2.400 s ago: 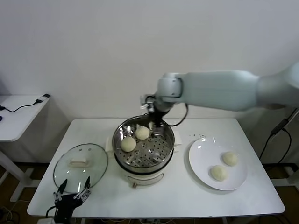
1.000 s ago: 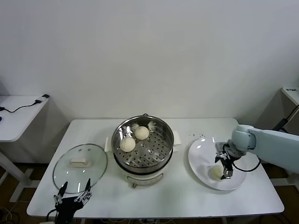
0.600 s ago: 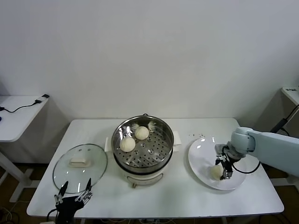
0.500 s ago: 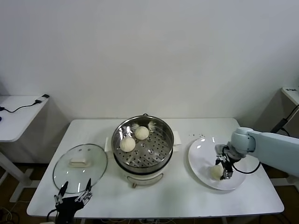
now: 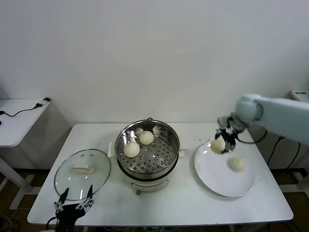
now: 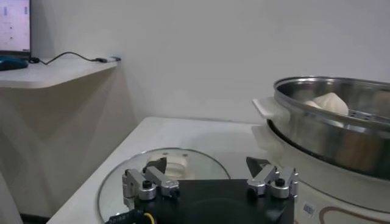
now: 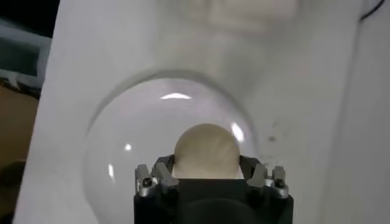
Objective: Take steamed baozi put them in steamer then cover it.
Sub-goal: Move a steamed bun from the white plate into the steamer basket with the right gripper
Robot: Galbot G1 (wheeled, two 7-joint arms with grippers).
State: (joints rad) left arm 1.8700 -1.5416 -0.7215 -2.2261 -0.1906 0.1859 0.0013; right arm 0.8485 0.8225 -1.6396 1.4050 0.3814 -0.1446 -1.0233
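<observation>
The right hand (image 5: 222, 143) is raised above the far-left edge of the flat white plate (image 5: 217, 175), its fingers closed around one small, round, cream-white steamed bun (image 5: 218, 145). From the right wrist view the same bun (image 7: 205, 151) sits snug between the two dark fingers, with the plate (image 7: 116, 152) showing below it.

One more pale bun (image 5: 236, 164) lies on the plate, towards its right side, apart from the lifted one.

In the middle of the white counter (image 5: 193, 203) stands the round, shiny stainless-steel steamer (image 5: 166, 159) on its white base, uncovered. Two buns rest on its perforated tray: one near the back (image 5: 147, 137), the other on the left side (image 5: 131, 149), close to each other.

The round clear glass lid (image 5: 99, 176) with its cream-white handle lies flat on the counter to the left of the steamer.

The left hand (image 5: 73, 204) waits low at the near-left edge of the counter, just in front of the lid, fingers spread wide and holding nothing. Its wrist view shows the lid (image 6: 116, 182) just beyond the fingers and the steamer (image 6: 323, 131) off to one side.
</observation>
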